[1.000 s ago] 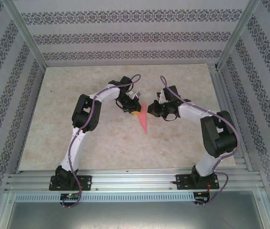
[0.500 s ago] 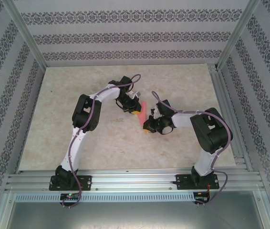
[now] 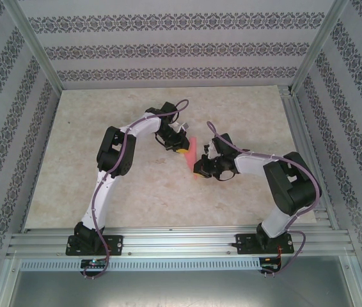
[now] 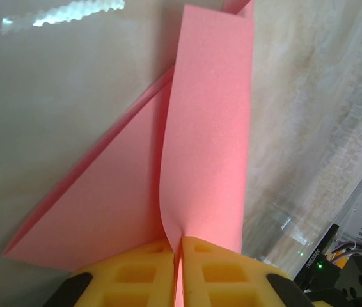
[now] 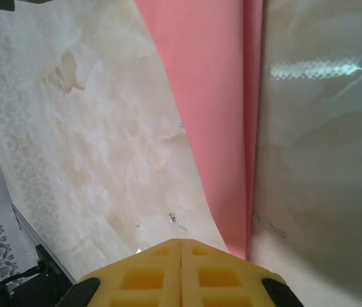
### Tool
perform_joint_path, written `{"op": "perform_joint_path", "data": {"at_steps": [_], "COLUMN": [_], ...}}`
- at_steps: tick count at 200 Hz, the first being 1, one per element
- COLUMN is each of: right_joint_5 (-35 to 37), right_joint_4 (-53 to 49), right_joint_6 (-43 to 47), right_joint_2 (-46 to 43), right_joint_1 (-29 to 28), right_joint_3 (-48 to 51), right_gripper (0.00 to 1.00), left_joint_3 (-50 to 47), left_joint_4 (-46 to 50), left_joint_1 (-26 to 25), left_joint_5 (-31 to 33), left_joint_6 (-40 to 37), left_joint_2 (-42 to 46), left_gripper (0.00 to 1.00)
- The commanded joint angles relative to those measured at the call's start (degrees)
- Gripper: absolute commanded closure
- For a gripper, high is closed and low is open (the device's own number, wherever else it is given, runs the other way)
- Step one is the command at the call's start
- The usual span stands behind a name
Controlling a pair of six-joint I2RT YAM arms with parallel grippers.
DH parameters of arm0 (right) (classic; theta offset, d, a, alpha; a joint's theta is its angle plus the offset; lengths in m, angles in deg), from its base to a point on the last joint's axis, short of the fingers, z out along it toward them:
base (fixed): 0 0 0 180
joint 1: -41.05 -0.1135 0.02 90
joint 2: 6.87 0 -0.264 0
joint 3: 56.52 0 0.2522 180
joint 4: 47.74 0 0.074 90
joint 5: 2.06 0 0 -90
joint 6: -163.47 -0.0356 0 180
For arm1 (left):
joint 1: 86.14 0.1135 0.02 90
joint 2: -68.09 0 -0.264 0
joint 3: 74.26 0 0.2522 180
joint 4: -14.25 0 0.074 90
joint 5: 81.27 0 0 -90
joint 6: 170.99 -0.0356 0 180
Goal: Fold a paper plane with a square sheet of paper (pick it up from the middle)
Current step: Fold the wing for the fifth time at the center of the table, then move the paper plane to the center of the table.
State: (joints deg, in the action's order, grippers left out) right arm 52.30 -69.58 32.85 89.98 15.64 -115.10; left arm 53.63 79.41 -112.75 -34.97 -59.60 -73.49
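Yellow pads [image 5: 139, 278] of the right gripper [image 5: 181, 246] are pressing flat together with nothing between them. This gripper is sitting just right of the left gripper [image 4: 180, 246] and a little nearer the front edge of the table [image 3: 104, 121]. Its tips are lying at the near, pointed end of the paper plane [image 4: 206, 128]. I cannot tell whether they are touching it or just beside it.

Past that tip, the pink-red paper is running as a narrow folded strip toward the left gripper. One triangular layer is lying flat on the table and one flap is standing up, curving.

Left gripper: its jaws are closed on the foot of that upright flap, and the paper is passing between its own pads.

Judgement: the step looks like setting the fold, with the left gripper anchoring and the right one's closed tips serving as a presser.

To do it well:
- Left gripper should be pinching firmly but not tugging, or the flat layer slides.
- Right tips should be riding low along the fold line, from the point toward the left gripper, with light, even pressure.
- Thin paper buckles, so no sideways drift off the crease.
- Stop short of the left gripper, since the two are close.
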Motion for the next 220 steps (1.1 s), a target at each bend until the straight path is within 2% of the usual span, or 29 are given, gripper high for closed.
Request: {"op": "perform_joint_path", "data": {"at_steps": [1, 29, 67, 74, 83, 104, 121, 141, 148, 176, 204, 220], "right_joint_5": [1.08, 2.93, 4.12, 2.87, 1.41, 1.51, 4.47, 8.81, 9.71, 15.68, 21.14, 22.59], "right_joint_4": [-0.24, -1.55, -4.84, -5.11, -4.9, -6.52, -9.84, -12.99, -13.62, -17.74, -22.87, -24.01], "right_joint_6": [0.78, 2.07, 3.21, 3.5, 3.65, 4.25, 5.81, 8.05, 8.74, 12.0, 16.44, 17.45], "right_joint_2": [3.82, 7.19, 1.89, 0.95, -0.22, -3.15, -5.62, -8.97, -9.86, -9.29, -1.95, 3.35], "right_joint_1": [-0.61, -1.12, -0.64, -0.44, -0.43, 0.04, 0.69, 0.81, 0.45, -4.15, -9.36, -11.45], "right_joint_3": [0.81, 0.57, -0.47, -1.15, -1.94, -3.87, -5.07, -5.91, -6.39, -11.64, -20.86, -25.52], "right_gripper": [0.93, 0.94, 0.92, 0.92, 0.91, 0.9, 0.9, 0.83, 0.83, 0.75, 0.7, 0.68], "left_joint_3": [0.83, 1.01, 2.52, 3.21, 4.13, 4.99, 4.88, 3.32, 1.91, -10.81, -24.95, -33.01], "left_joint_4": [1.43, 1.37, 1.86, 1.99, 2.21, 2.94, 3.39, 3.09, 2.35, -6.31, -14.01, -18.41], "left_joint_1": [0.92, 0.93, 0.94, 0.95, 0.97, 1.0, 1.26, 1.93, 2.35, 5.14, 10.72, 14.62], "left_joint_5": [1.6, 1.47, 1.45, 1.85, 1.25, 1.26, 1.74, 4.53, 5.88, 12.88, 20.18, 20.37], "left_joint_6": [-1.15, -0.88, -0.55, -0.26, -0.33, -0.53, -0.65, 0.01, 0.67, 6.35, 13.77, 17.17], "left_joint_2": [-2.38, -2.34, -1.06, -0.81, -0.65, 0.55, 3.03, 7.8, 9.87, 21.85, 31.94, 36.02], "left_gripper": [0.87, 0.87, 0.82, 0.79, 0.69, 0.63, 0.51, 0.48, 0.41, 0.31, 0.23, 0.22]}}
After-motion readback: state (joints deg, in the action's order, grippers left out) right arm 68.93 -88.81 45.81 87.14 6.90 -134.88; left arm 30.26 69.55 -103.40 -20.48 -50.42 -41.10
